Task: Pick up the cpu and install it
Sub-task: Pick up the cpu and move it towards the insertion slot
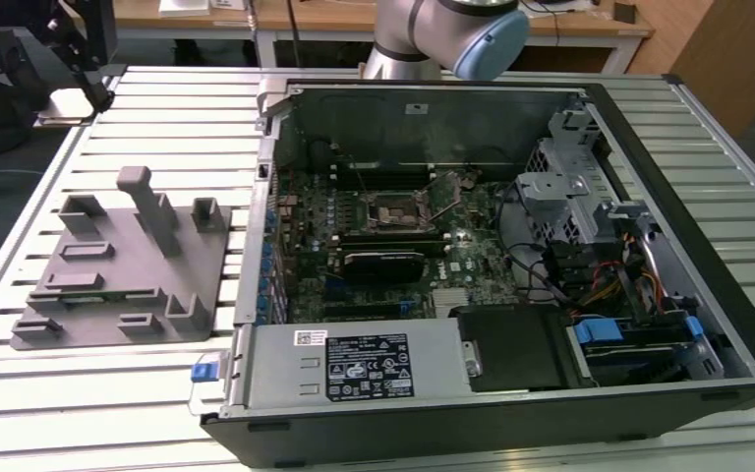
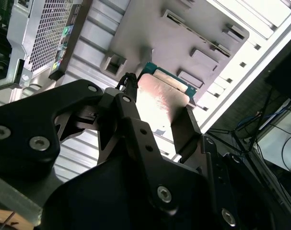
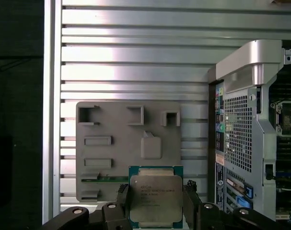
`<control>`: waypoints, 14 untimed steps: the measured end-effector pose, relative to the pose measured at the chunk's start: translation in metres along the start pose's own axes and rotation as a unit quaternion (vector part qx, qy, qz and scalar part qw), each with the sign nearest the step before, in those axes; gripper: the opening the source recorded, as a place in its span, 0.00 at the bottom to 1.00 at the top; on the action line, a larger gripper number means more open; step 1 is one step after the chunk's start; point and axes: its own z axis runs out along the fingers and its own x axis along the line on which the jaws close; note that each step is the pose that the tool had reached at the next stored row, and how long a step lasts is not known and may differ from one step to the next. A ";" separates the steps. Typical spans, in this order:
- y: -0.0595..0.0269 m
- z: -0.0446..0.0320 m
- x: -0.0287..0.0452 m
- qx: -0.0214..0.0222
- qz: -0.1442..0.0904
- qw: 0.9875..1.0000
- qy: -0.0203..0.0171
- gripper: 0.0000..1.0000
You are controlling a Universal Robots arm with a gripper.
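The cpu [image 3: 156,197] is a flat square chip with a shiny silver top and a green edge. My gripper [image 3: 156,201] is shut on it, with a black finger [image 3: 122,195] pressed against each of two opposite sides. The second wrist view shows the cpu [image 2: 160,103] from a low angle between the same fingers [image 2: 129,91]. It hangs well above the grey fixture plate [image 3: 121,139]. In the exterior view, the square metal-framed socket [image 1: 397,208] sits on the motherboard inside the open computer case [image 1: 640,197].
The grey fixture plate [image 1: 129,265], with raised pegs and slots, lies on the slatted aluminium table [image 1: 154,108], on the exterior view's left of the case. A black block [image 1: 384,264] sits just below the socket. Drive cages and cables [image 1: 588,256] fill the case's right side. The arm's base [image 1: 443,34] rises behind the case.
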 end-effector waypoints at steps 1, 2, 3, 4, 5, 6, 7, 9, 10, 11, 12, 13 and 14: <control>0.0000 0.0000 -0.0010 0.000 0.000 1.000 0.000 0.53; 0.0000 0.0001 -0.0020 0.000 0.000 1.000 0.000 0.53; 0.0000 0.0001 -0.0030 0.000 0.000 1.000 0.000 0.53; 0.0000 0.0000 -0.0039 0.000 0.000 1.000 0.000 0.53; 0.0000 0.0001 -0.0048 0.000 0.000 1.000 0.000 0.53; 0.0000 0.0002 -0.0058 0.000 0.000 1.000 0.000 0.53; 0.0000 0.0002 -0.0068 0.000 0.000 1.000 0.000 0.53; 0.0001 0.0002 -0.0085 0.000 0.000 1.000 0.000 0.53; 0.0001 0.0003 -0.0093 0.000 0.000 1.000 0.000 0.53; 0.0001 0.0003 -0.0102 0.000 0.000 1.000 0.000 0.53; 0.0001 0.0003 -0.0111 0.000 0.000 1.000 0.000 0.53; 0.0001 0.0003 -0.0121 0.000 0.000 1.000 0.000 0.53; 0.0001 0.0004 -0.0131 0.000 0.000 1.000 0.000 0.53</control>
